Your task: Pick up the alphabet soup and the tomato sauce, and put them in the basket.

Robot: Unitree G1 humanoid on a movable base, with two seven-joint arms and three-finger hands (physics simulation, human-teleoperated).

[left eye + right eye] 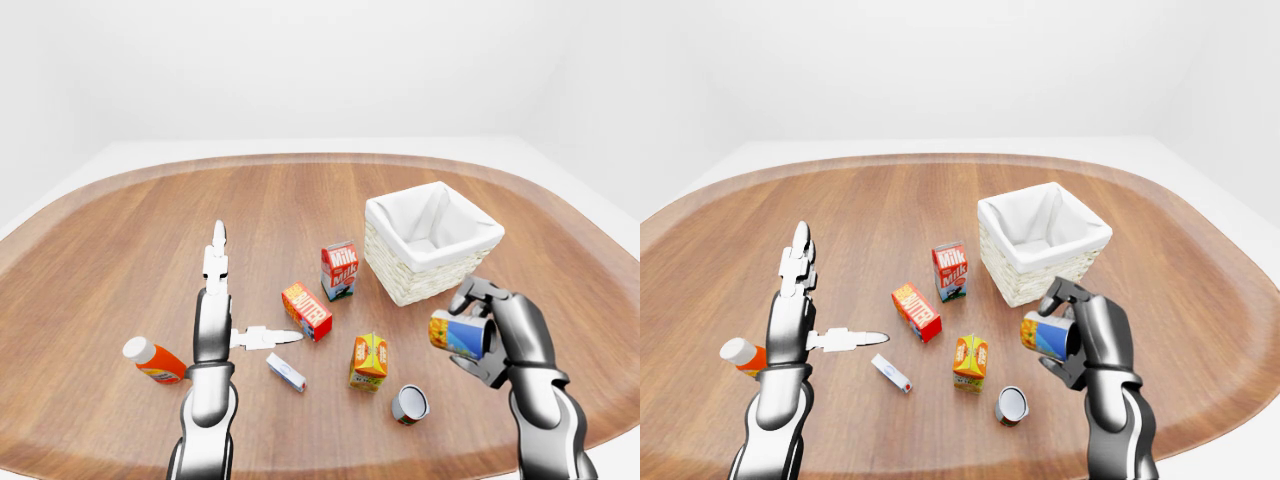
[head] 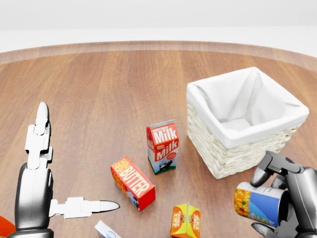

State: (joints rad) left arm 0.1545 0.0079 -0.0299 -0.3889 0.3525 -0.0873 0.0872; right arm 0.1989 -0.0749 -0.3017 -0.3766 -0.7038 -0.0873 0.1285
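White-lined wicker basket; red-white milk carton; red butter box.

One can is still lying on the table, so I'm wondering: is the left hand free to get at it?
Probably not easily: the left hand is open and empty, but the orange carton stands between it and the lying can.

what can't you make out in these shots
- Held can: label too small to read; soup or sauce unclear. Right hand covers its far end in the head view.
- Second can: seen end-on in the left-eye view, label hidden.
- Bottle: cut off by the head view's bottom edge.
- Basket floor: partly hidden by its walls.
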